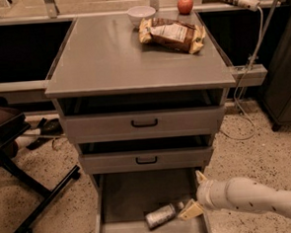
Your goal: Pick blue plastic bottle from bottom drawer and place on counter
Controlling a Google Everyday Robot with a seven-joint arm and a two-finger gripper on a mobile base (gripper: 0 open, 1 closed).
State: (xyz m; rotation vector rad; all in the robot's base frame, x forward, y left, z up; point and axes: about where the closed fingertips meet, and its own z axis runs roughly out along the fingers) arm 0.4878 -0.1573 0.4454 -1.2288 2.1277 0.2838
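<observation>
The blue plastic bottle lies on its side on the floor of the open bottom drawer, its white cap pointing right. My gripper comes in from the right over the drawer's right wall. Its fingers are spread, one yellowish fingertip just right of the bottle's cap and the other higher up by the drawer's right side. It holds nothing. The counter is the wide grey top of the cabinet above.
A yellow-brown snack bag, a white bowl and a red apple sit at the counter's back right. Two shallower drawers with black handles stand part-open above. A black chair base is at the left, and cables hang at the right.
</observation>
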